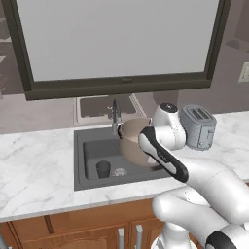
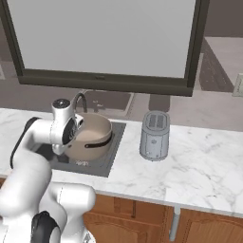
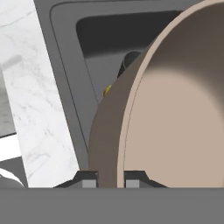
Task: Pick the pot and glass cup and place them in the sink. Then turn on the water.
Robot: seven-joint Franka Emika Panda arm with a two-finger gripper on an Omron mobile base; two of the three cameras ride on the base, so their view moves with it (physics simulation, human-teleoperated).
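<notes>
Already lowered over the sink [image 1: 80, 160], the pot [image 1: 132, 141] hung by its rim, pinched between the gripper's [image 3: 111, 180] closed fingers. Below, the glass cup [image 1: 103, 169] stood on the sink's floor, leaving room beside it for the pot

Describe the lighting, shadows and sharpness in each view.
Left base view: even, flat light, the sink darkest. Right base view: the pot has a shaded wall below its pale inside. Hand view: a soft shadow arcs across the pot's inside; edges are slightly soft.
</notes>
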